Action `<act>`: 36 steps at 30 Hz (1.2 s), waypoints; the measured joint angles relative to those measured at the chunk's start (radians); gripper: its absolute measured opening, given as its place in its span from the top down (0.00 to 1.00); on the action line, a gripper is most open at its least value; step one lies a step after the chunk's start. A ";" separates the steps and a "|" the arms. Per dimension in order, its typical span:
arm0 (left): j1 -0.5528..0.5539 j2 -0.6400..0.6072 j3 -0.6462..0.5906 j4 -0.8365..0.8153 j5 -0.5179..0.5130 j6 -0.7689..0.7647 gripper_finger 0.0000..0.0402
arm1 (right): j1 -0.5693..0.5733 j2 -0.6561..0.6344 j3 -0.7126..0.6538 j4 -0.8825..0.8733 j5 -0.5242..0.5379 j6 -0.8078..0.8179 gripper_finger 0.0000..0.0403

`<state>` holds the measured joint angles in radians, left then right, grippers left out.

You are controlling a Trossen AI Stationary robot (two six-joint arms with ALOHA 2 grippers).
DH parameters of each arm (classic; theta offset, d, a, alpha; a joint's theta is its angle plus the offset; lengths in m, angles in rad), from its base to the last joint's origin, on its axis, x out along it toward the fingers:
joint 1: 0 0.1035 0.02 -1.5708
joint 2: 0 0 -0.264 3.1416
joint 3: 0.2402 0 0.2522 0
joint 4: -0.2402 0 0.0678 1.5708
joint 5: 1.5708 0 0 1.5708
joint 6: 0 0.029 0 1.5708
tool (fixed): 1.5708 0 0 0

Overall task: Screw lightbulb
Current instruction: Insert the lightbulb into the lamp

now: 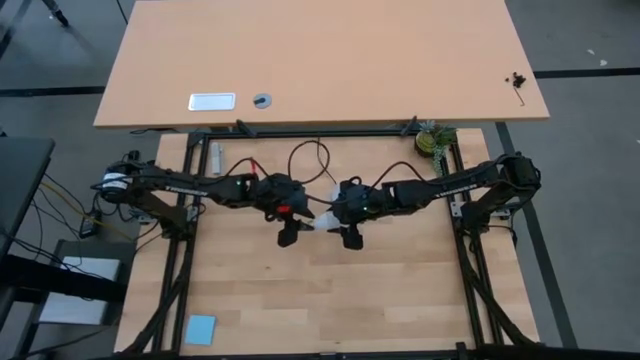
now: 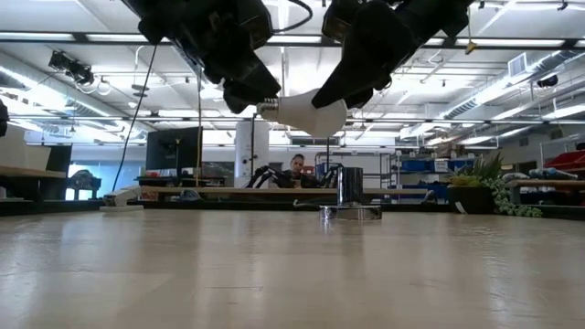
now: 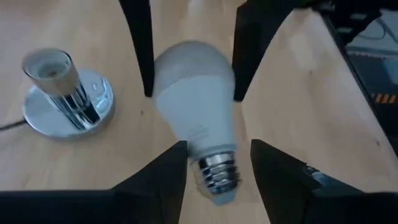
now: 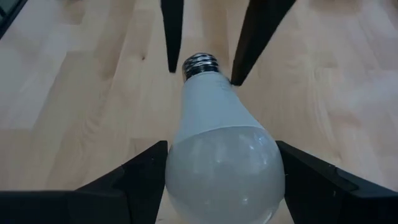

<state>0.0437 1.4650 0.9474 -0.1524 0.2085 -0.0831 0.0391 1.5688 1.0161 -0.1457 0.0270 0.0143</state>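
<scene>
**Bulb changing hands in mid-air**

While the bulb [image 2: 306,113] hangs well above the table, it passes from one arm to the other, and the step goes best if the right gripper [image 4: 221,168] keeps a firm, square hold on the glass before anything else moves. Its fingers press against both sides of the fat white end, so I judge it is grasping the bulb. The left gripper [image 3: 219,165] has its jaws spread, standing apart from the screw base that lies between them; it has yet to grip. Bringing that arm straight in along the bulb's axis should avoid knocking the thread.

Seen from the right gripper, the bulb sticks out ahead, metal base pointing at the left one. The socket [image 3: 65,93] stands on the table below and off to one side, upright, well apart from the bulb. The bulb still lies sideways, so it must be tipped base-down first.
</scene>
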 joint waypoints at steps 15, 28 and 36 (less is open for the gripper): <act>0.000 0.100 0.106 -0.145 0.005 0.061 0.58 | -0.001 0.000 0.000 0.004 0.005 -0.018 0.31; 0.000 0.107 0.106 -0.168 -0.025 0.063 0.70 | -0.001 -0.007 0.000 0.027 0.049 -0.027 0.27; 0.008 0.104 0.093 -0.082 -0.069 0.107 0.75 | 0.000 -0.137 0.000 -0.042 0.113 -0.033 0.15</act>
<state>0.0518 1.5688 1.0406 -0.2341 0.1397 0.0241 0.0391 1.4323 1.0157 -0.1879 0.1398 -0.0183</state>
